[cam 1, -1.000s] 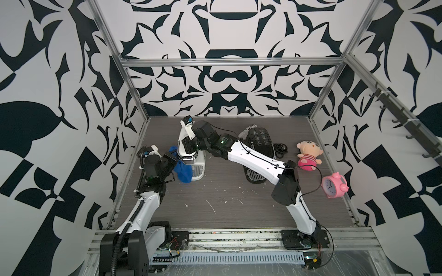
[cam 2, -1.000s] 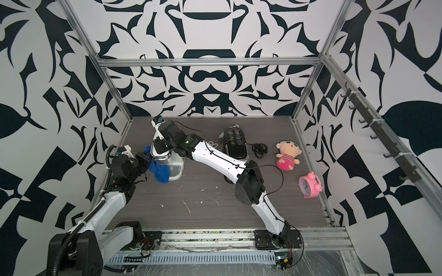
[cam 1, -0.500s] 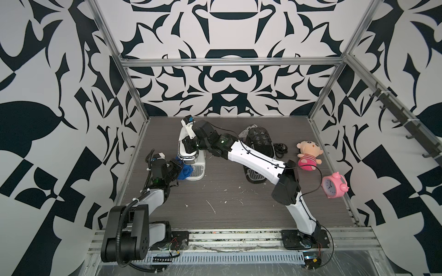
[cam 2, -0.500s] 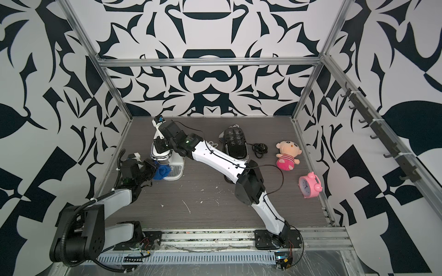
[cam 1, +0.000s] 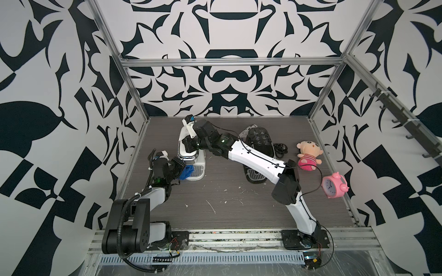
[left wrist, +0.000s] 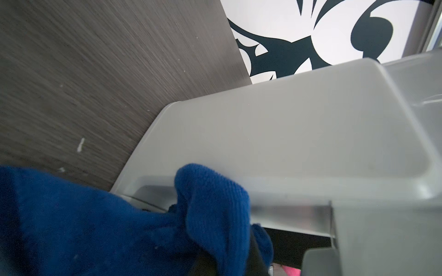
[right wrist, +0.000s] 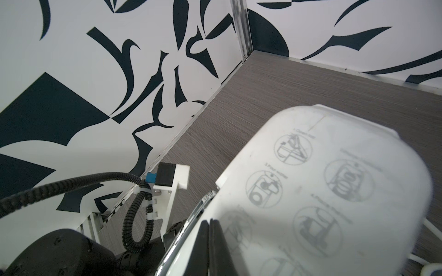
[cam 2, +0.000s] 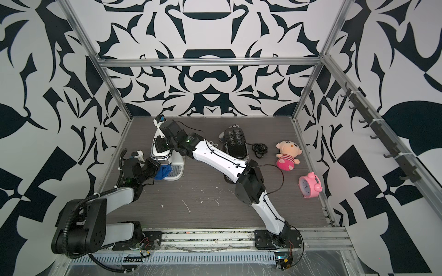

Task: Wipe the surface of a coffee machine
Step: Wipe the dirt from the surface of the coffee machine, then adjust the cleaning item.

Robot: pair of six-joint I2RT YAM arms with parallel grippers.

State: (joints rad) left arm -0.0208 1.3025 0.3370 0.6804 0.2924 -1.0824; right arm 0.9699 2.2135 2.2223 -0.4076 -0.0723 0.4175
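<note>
At back-left of the surface, near the left wall: white coffee machine, upright, drip tray toward the front.

Left end effector: closed tight on a bunched blue cloth; cloth pressed against the machine's lower side facing the left arm, at the edge of the drip tray, per left wrist view.

Right end effector: closed, empty, fingers pressed together on the machine's printed top lid; judged a steadying hold from above.

Stage, judged: wiping under way on the lower side; upper panels, front and chrome band probably yet to do.

Elsewhere, well apart to the right: black appliance, doll, pink alarm clock; white crumbs scattered on the front of the surface.

Hazards from here:
- Sliding or tipping of the machine toward the right under too hard a sideways push, given only a closed fingertip on a smooth lid as restraint.
- Snagging of loose cloth folds on the drip tray rim or under the chrome band, with cloth pulled from the grip.
- Collision of the two arms, close together around one small object, on any wipe upward.
</note>
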